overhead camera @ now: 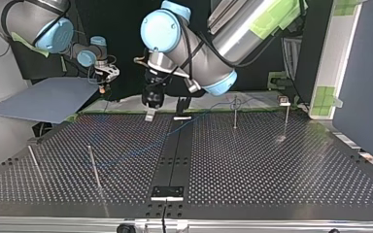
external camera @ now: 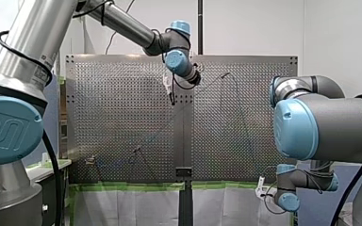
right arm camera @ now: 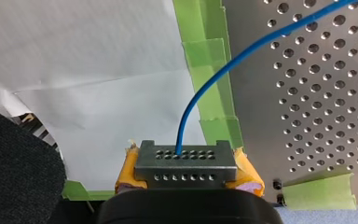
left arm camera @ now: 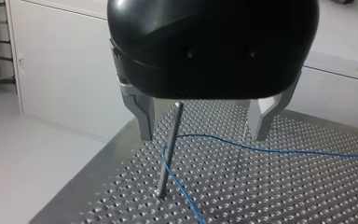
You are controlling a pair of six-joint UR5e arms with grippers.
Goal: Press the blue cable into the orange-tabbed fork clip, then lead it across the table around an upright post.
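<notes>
The blue cable (left arm camera: 261, 150) loops around an upright post (left arm camera: 168, 158) standing near a table edge. My left gripper (left arm camera: 203, 123) hangs open above the table, short of that post, with nothing between its metal fingers (left arm camera: 144, 121). In the top view it is near the table's middle strip (overhead camera: 165, 115). My right gripper (right arm camera: 186, 165), with yellow pads, is shut on a grey block with holes, from which the blue cable (right arm camera: 205, 88) runs, just off the table's taped edge. The fork clip (overhead camera: 284, 101) stands on a thin stem at the top view's far right, with the cable (overhead camera: 218, 105) running from it.
Other thin posts (overhead camera: 235, 109) (overhead camera: 34, 162) rise from the perforated table (overhead camera: 272, 170). Green tape (right arm camera: 214, 93) and white paper (right arm camera: 98, 70) line the table edge by my right gripper. A grey sheet (overhead camera: 48, 99) lies beyond the table at the top view's left.
</notes>
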